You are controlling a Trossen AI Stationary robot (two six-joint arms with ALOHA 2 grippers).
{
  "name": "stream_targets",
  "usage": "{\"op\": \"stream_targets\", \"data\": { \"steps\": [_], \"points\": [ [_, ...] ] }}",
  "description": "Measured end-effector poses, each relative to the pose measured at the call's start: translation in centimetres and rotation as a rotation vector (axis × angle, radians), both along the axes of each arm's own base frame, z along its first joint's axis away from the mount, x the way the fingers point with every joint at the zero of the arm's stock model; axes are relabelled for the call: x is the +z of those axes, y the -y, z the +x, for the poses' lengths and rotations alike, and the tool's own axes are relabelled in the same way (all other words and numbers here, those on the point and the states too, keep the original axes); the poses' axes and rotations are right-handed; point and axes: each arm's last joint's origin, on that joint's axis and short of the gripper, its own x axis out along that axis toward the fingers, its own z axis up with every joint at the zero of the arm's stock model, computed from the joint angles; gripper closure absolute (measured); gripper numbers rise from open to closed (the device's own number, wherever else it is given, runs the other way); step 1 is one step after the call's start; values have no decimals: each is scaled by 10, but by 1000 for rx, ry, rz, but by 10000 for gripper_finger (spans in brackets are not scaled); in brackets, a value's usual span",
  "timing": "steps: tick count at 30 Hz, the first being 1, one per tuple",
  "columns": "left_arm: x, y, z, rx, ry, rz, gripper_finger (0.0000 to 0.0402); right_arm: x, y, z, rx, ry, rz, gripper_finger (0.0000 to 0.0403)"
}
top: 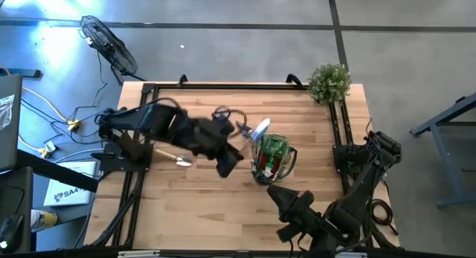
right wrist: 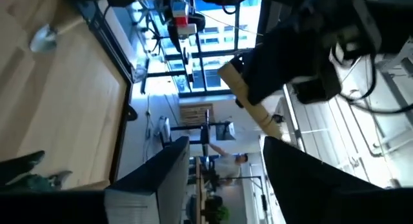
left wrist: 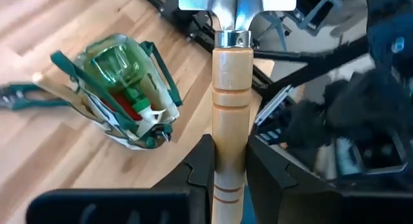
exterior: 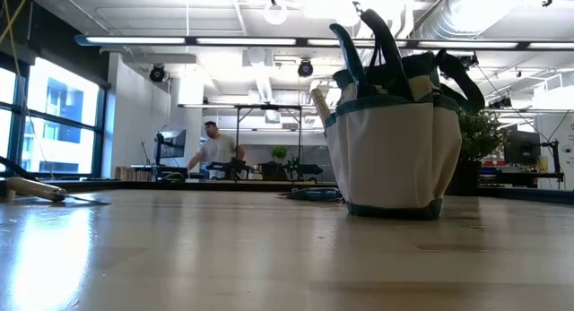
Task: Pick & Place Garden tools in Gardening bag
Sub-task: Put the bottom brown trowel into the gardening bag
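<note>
Roughly half done, as far as the views show. Nearest the front edge, at about 5 o'clock from the table's centre in the high view, the right gripper (right wrist: pixel 222 179) moves with its fingers about half open and nothing between them. Just beyond it, slightly toward 3 o'clock of centre, the Gardening bag (top: pixel 271 157) stands upright on the wood. The left wrist view looks down into it and shows a green spray bottle (left wrist: pixel 116 62) and a red piece (left wrist: pixel 126 104) already inside. Above and beside the bag, at its 10 o'clock, the left gripper (left wrist: pixel 230 179) is clamped on the wooden handle of a trowel (left wrist: pixel 230 88). The trowel is off the table, its metal blade pointing toward the bag's rim, so I judge this tool to be on its way in but not yet placed. Still out on the table are a second trowel (top: pixel 178 160), well apart from the bag at its 9 o'clock, and green-handled shears (left wrist: pixel 19 98) lying on the wood near the bag. Farther back, at the bag's 11 o'clock, the left arm's own looped cable shows. In the far corner at 1 o'clock stands the bushy plant (top: pixel 329 82), which is not part of the job.
</note>
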Motion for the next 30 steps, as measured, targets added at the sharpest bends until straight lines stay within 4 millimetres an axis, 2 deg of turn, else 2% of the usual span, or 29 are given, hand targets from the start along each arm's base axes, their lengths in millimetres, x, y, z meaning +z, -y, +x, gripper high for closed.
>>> {"op": "stream_targets", "data": {
  "steps": [10,15,25,30],
  "points": [
    [-7,-25,16,-11,-42,-116,349,-2,32,32,-50,-92,-19,283],
    [-13,-26,23,-43,-70,-145,349,-2,39,39,-50,-122,-25,312],
    [-16,-26,24,-84,-83,-131,349,-3,32,44,136,-172,118,329],
    [-19,-26,21,-104,-125,-115,343,-2,32,45,147,-176,113,330]
  ]
}}
